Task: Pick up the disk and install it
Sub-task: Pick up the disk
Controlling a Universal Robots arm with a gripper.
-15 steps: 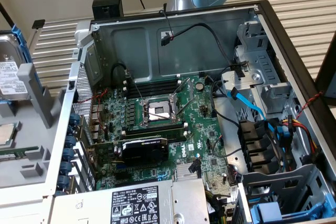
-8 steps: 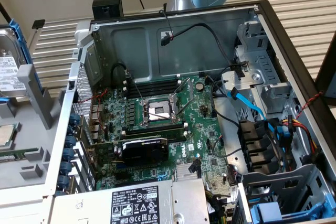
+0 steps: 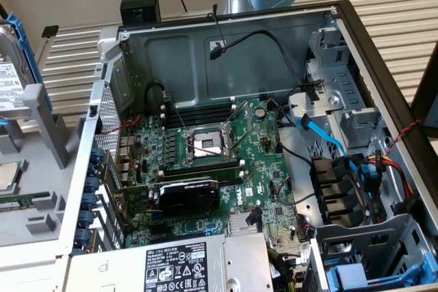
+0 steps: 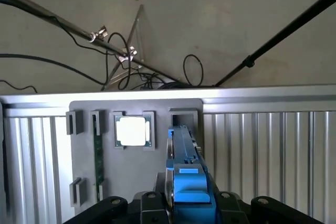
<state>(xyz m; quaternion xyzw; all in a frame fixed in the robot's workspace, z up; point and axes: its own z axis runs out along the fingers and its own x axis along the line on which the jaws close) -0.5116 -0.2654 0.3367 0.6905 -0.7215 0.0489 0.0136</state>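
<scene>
The disk (image 3: 11, 76) is a silver-grey drive with a white label in a blue carrier. It stands on edge at the exterior view's far left, over the grey parts holder (image 3: 31, 227). In the wrist view the disk (image 4: 185, 150) runs edge-on away from the camera. My gripper (image 4: 189, 205) is shut on its near end, with black fingers (image 4: 149, 203) on either side of the blue carrier. The disk's far end lies by a dark slot (image 4: 184, 116) in the holder; I cannot tell whether it still sits in that slot.
The open computer case (image 3: 226, 32) lies at the exterior view's middle, with the motherboard (image 3: 205, 169), the power supply (image 3: 198, 264) and drive bays (image 3: 356, 275). Loose cables (image 3: 328, 135) cross the case. A processor chip (image 4: 132, 131) and a green memory stick (image 4: 98, 156) sit in the holder (image 4: 136, 174).
</scene>
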